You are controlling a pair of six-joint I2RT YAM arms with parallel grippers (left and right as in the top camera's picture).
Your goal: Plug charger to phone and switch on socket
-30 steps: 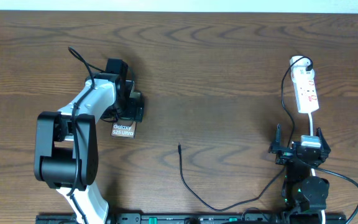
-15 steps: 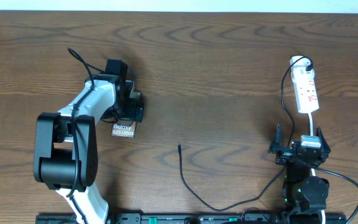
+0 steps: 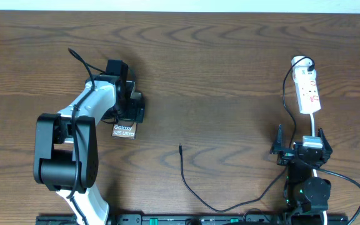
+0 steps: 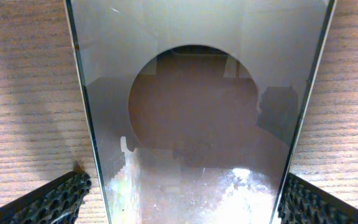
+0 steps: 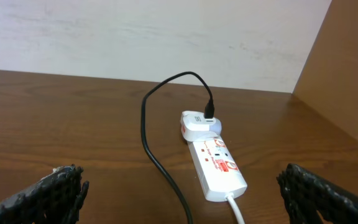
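The phone [image 3: 123, 130] lies flat on the wooden table at the left, and only its end with the white "Galaxy S25 Ultra" text shows past my left gripper [image 3: 130, 110]. In the left wrist view the phone [image 4: 191, 112] fills the frame, and my left gripper [image 4: 184, 194] is open with one finger on each long side of it. The charger cable's tip [image 3: 180, 147] lies free at mid-table, well right of the phone. The white socket [image 3: 308, 90] lies at the far right. My right gripper [image 3: 301, 150] is open and empty, just short of the socket [image 5: 216, 165].
The charger cable [image 3: 230, 205] loops along the front edge, then runs up to a white adapter [image 5: 197, 124] plugged into the socket's far end. The socket's white cord [image 5: 235, 208] runs back toward my right gripper [image 5: 179, 193]. A wall stands behind the table.
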